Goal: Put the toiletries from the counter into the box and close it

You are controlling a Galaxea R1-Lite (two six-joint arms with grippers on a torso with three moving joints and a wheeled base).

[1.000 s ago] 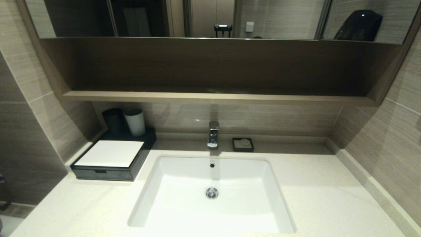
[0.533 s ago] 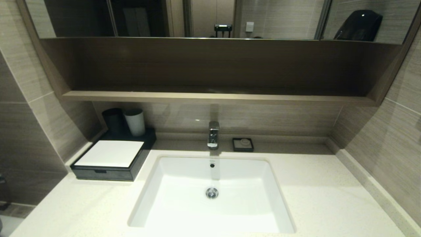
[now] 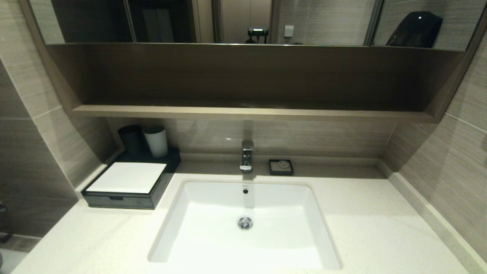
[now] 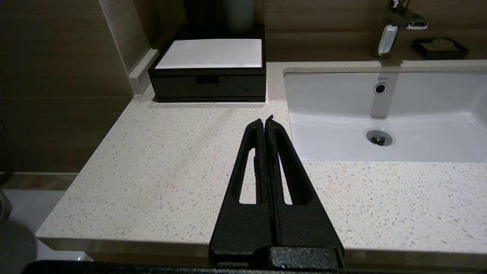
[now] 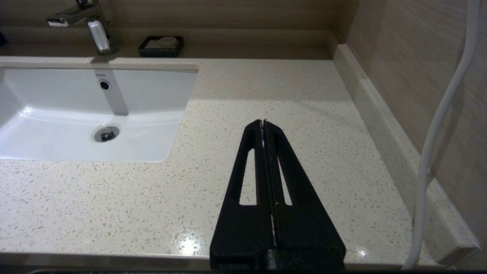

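The black box with its white top panel stands at the counter's back left; its drawer front sits flush, also in the left wrist view. No wrapped toiletries show on the cream speckled counter in any view. My left gripper is shut and empty, held over the counter near its front edge, left of the sink. My right gripper is shut and empty over the counter right of the sink. Neither gripper shows in the head view.
The white sink basin is set in the counter's middle with a chrome tap behind it. A black soap dish lies right of the tap. A black cup and a white cup stand behind the box. A brown shelf overhangs.
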